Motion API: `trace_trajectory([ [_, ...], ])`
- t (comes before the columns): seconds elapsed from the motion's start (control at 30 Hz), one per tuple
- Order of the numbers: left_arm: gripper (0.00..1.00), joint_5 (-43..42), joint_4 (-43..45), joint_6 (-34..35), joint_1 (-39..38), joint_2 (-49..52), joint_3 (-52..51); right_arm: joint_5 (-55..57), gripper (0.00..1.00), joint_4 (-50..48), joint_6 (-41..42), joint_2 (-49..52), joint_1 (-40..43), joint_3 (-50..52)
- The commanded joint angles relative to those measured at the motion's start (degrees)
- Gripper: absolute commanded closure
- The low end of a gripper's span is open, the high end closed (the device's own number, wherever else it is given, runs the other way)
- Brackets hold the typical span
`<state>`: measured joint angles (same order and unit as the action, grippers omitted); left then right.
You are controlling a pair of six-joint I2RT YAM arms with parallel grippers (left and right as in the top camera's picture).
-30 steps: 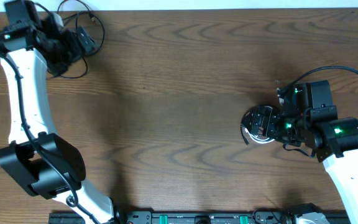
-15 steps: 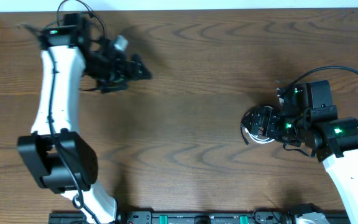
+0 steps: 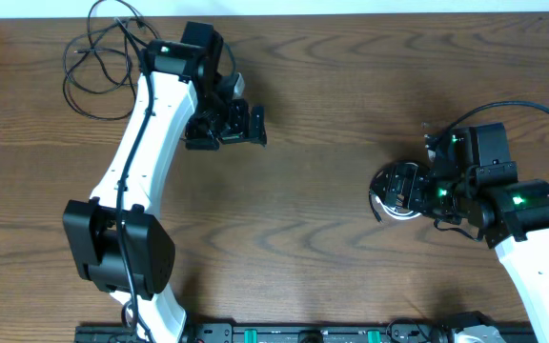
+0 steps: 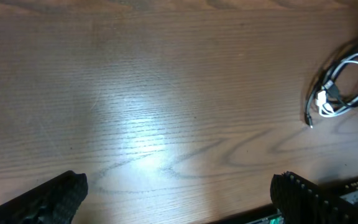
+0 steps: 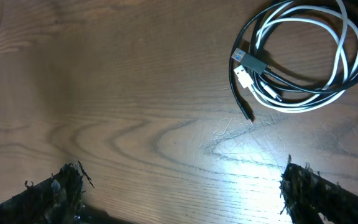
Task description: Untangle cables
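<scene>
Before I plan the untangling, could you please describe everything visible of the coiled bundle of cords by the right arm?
The bundle is white and black cords wound together into one flat loop, lying on the wooden table. Three plug ends stick out on one side: a grey plug, a white plug and a thin black plug. Nothing grips it; the open right tool hovers close by without touching.

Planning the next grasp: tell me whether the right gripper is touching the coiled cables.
Apart. In the right wrist view, bare table separates the coiled cables, upper right, from the right gripper, its jaws open at the bottom edge.
</scene>
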<state>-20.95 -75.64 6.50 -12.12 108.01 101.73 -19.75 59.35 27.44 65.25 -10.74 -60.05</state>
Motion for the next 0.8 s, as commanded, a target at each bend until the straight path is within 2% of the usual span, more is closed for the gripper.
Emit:
trace_trajectory([
  [0.0, 0.01, 2.67, -0.33, 2.05, -0.11, 0.59, -0.26, -0.28, 0.01, 0.07, -0.09, 0.02, -0.17, -0.52],
  [0.17, 0.01, 9.07, -0.48, 5.46, 0.76, 0.59, -0.50, -0.26, 0.01, 0.07, -0.09, 0.02, -0.17, -0.52],
  [0.47, 0.01, 7.96, -4.48, 5.35, -0.24, 0.59, -5.51, -0.09, 0.01, 0.07, -0.07, 0.02, -0.17, -0.52],
  [0.63, 0.01, 7.91, -3.21, 5.40, -0.57, 0.59, -9.57, -0.33, 0.01, -0.02, 1.27, 0.00, -0.17, -0.52],
  [0.77, 0.01, 2.80, -2.45, 3.37, -0.61, 0.59, -11.80, -3.48, 0.01, -0.11, 0.83, 0.00, -0.17, -0.55],
])
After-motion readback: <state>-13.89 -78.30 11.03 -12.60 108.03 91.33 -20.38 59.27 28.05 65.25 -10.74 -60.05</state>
